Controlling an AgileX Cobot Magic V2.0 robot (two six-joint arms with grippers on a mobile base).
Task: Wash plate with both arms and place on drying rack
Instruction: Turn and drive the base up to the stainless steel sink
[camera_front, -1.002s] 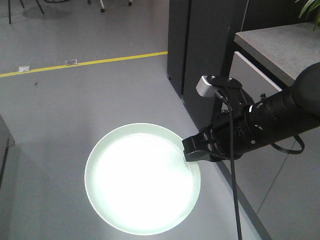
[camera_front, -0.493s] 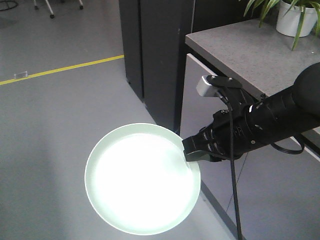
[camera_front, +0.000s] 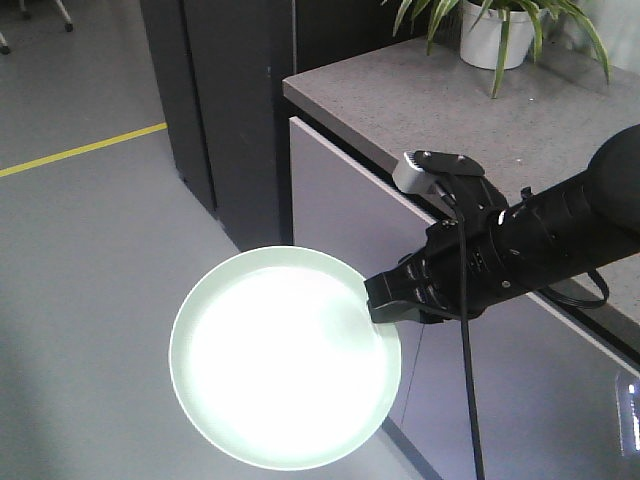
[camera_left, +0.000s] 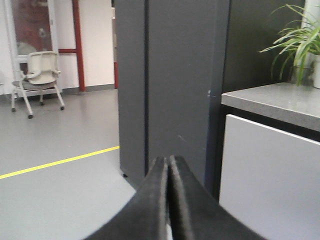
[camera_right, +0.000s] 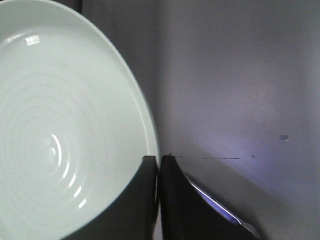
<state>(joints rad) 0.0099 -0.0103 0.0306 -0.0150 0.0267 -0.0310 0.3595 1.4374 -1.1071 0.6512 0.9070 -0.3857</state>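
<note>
Plate (camera_front: 285, 360) (round, pale mint green, with a low raised rim) hangs in mid-air over the grey floor (camera_front: 80, 260), resting on nothing, its open face turned up toward the front-facing camera and washed out by bright glare. The right end effector (camera_front: 385, 300) is clamped on the plate's right-hand edge, its black fingers pinching the rim; in the right wrist view the two fingers (camera_right: 145, 200) sit nearly together with the rim caught between them, and faint concentric rings show on the plate's inner surface. The right arm (camera_front: 540, 235) reaches in from the right side of the front view, carrying a small grey module (camera_front: 410, 172) on top, and a black cable (camera_front: 468, 390) drops down from it. Behind the arm stands a counter (camera_front: 480, 110) with a speckled grey top and a pale front panel, and a potted plant (camera_front: 495, 30) in a white pot sits at its far end. A tall dark cabinet (camera_front: 215, 100) stands to the left of the counter, and a yellow line (camera_front: 80, 152) runs across the floor beyond it. The left end effector (camera_left: 167, 172) is closed with nothing held: in its wrist view the fingers press together and point at the dark cabinet. A pale office chair (camera_left: 40, 75) stands far off on the left of that view.
</note>
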